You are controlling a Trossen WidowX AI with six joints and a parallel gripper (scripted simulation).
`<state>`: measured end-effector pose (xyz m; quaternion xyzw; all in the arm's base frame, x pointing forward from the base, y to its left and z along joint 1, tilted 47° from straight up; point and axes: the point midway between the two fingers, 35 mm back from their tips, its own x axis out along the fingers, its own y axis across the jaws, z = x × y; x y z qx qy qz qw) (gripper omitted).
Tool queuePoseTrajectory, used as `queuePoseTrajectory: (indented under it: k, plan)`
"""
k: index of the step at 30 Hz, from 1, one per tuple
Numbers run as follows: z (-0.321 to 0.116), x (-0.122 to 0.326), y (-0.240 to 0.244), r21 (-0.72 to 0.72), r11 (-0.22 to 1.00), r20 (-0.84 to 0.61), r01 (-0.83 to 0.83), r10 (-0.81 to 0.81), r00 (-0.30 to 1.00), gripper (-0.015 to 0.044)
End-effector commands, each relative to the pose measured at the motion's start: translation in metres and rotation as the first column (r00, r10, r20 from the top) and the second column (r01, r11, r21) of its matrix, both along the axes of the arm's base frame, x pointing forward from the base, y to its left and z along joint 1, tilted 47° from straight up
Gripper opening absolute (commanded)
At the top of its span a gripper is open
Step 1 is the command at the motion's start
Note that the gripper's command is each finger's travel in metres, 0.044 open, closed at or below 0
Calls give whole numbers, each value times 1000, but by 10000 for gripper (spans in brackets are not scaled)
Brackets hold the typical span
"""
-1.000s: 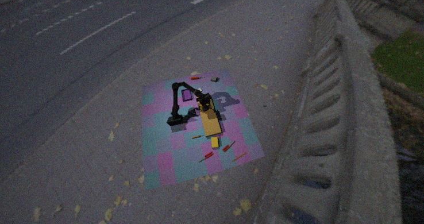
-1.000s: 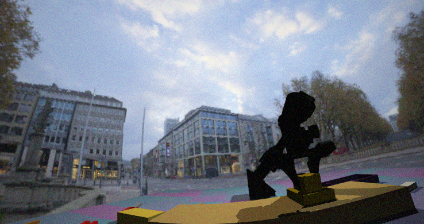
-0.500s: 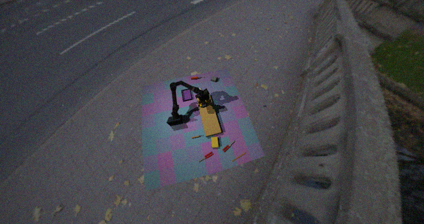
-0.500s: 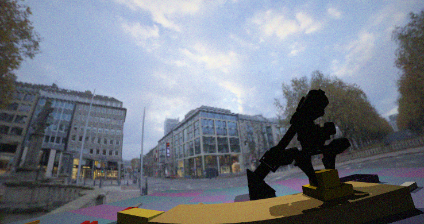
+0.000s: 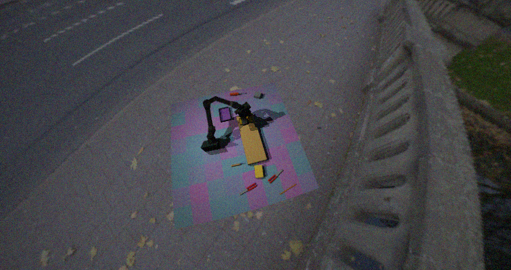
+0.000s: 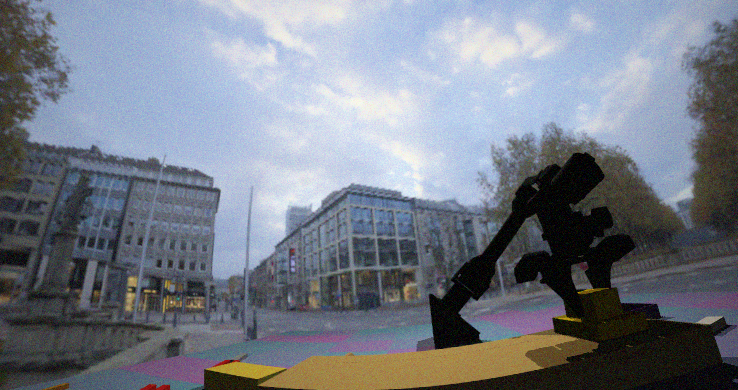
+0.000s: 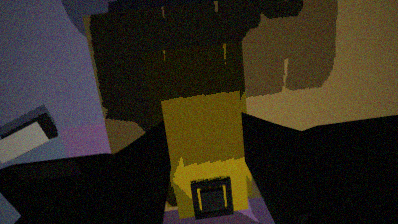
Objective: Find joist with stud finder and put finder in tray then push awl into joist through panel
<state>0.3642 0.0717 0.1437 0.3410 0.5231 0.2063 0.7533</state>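
My gripper (image 5: 243, 119) (image 6: 590, 298) (image 7: 200, 119) is shut on the yellow stud finder (image 5: 239, 120) (image 6: 622, 326) (image 7: 207, 137), holding it upright on or just above the far end of the tan floor panel (image 5: 255, 142) (image 6: 413, 357) (image 7: 305, 107). The stud finder's small display (image 7: 212, 198) is dark in the wrist view. The purple tray (image 5: 225, 114) (image 6: 641, 309) lies beside the panel's far end and looks empty. A thin tool with an orange-yellow handle (image 5: 236, 165) lies near the panel's near end; I cannot tell for sure whether it is the awl. No hole shows in the panel.
A yellow block (image 5: 259, 171) (image 6: 242, 370) sits at the panel's near end. Two red-handled tools (image 5: 251, 187) (image 5: 273, 178) and an orange stick (image 5: 288, 188) lie beyond it. An orange-handled tool (image 5: 235, 93) and a grey block (image 5: 258, 95) lie at the back. A whitish block (image 7: 24, 142) (image 6: 712, 322) lies off the far end.
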Motion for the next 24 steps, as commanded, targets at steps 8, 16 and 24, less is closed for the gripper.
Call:
queuePoseTrajectory:
  k: [8, 16, 24]
  plan:
    - [12, 1, 12, 0, 1000, 5, -5, 5, 1000, 0]
    - [14, 0, 13, 1, 1000, 5, -7, 7, 1000, 0]
    - [-4, -1, -3, 0, 1000, 5, -7, 7, 1000, 0]
